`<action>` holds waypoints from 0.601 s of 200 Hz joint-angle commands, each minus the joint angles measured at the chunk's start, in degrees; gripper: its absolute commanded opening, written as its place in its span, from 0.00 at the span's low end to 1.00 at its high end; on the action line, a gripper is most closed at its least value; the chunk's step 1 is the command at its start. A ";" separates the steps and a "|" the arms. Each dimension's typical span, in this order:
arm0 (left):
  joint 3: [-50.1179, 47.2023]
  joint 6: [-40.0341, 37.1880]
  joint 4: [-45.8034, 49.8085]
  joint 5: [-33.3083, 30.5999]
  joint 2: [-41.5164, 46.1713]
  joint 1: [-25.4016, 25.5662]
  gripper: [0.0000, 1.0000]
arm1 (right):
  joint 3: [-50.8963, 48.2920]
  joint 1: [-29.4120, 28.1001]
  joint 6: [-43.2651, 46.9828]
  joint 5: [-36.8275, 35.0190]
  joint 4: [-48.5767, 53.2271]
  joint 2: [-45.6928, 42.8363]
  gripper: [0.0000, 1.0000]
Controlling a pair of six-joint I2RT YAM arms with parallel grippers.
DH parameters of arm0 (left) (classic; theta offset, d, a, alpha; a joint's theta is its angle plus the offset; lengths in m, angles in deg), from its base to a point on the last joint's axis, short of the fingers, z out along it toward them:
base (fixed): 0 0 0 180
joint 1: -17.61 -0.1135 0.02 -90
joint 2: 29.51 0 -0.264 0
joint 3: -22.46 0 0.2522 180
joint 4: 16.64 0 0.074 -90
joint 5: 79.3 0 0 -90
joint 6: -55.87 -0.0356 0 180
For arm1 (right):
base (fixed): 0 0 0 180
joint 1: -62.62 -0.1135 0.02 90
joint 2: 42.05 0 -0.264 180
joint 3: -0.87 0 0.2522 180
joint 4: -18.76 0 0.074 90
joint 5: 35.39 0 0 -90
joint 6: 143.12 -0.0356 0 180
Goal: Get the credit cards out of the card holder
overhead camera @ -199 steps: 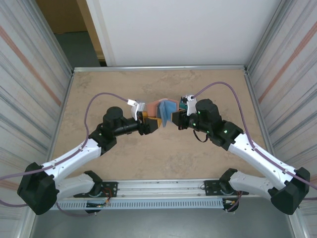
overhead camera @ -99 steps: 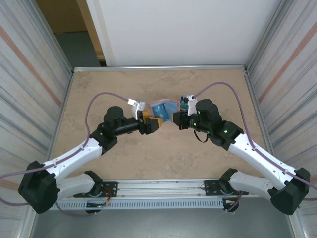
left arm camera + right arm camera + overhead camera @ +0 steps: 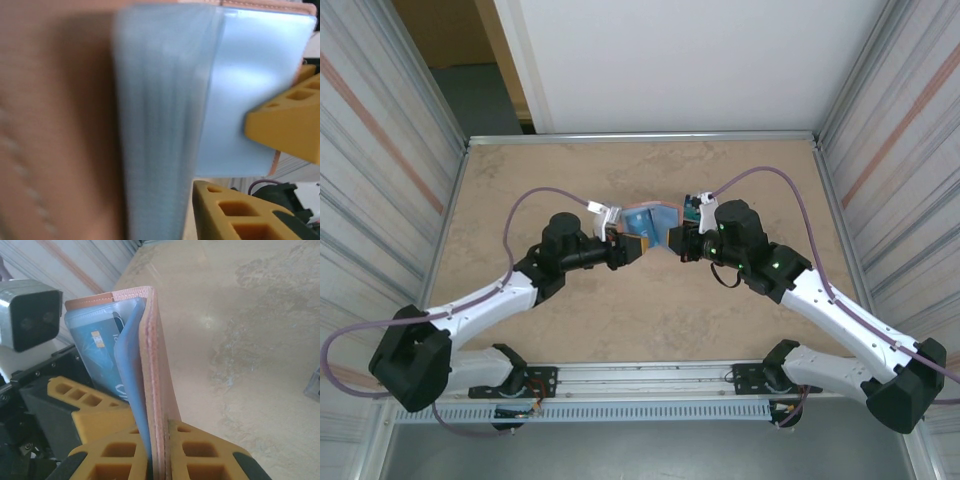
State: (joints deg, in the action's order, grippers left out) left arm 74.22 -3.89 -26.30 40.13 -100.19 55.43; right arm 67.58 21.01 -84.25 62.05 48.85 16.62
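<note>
The card holder (image 3: 656, 213) hangs open above the middle of the desk (image 3: 570, 330), held up between the 2 arms. Its pink cover (image 3: 156, 360) stands on edge and its blue inside faces the left arm. The credit cards (image 3: 95, 347) sit in its pocket, and its pale blue plastic sleeves fill much of the left wrist view.

The right end effector (image 3: 677, 243) is clenched on the pink cover, with 1 yellow finger (image 3: 200, 445) on each side of it. The left end effector (image 3: 632, 247) is at the holder's left side. Its 2 yellow fingers (image 3: 285, 130) flank a corner of a sleeve, but they do not pinch it yet.

A small teal-topped box (image 3: 690, 208) lies just behind the right end effector.

Compared with 1 second ago, the left arm has pushed rightward toward the holder, and the holder looks more splayed.
</note>
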 commanded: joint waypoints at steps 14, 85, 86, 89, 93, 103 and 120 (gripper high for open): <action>1.94 -0.14 -1.08 -0.09 -0.37 -0.55 0.11 | 1.01 0.36 -1.34 -2.19 2.70 -1.61 0.01; 3.44 -2.54 10.42 1.53 -0.47 -0.64 0.00 | 0.85 3.37 -1.12 -8.04 8.30 -7.66 0.67; 3.46 -2.59 10.55 1.61 -0.50 -0.64 0.00 | 0.84 3.37 -1.12 -8.09 8.29 -7.77 0.69; 3.36 -2.56 10.89 1.79 -0.51 -0.65 0.01 | 0.78 3.38 -1.12 -8.35 8.27 -8.16 0.73; 3.34 -2.55 11.34 1.96 -0.49 -0.63 0.01 | 0.67 3.50 -1.12 -8.67 8.27 -8.58 0.78; 3.25 -2.56 12.62 2.43 -0.46 -0.63 0.01 | 0.43 3.46 -1.04 -9.51 8.24 -10.07 0.99; 2.87 -2.58 14.85 3.03 -0.66 -0.65 0.01 | 0.41 3.55 -0.25 -10.82 8.42 -12.32 0.99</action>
State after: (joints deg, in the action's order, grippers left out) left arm 75.49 -4.96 -15.33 41.23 -100.89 55.06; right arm 67.58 24.27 -85.46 54.49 56.11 7.70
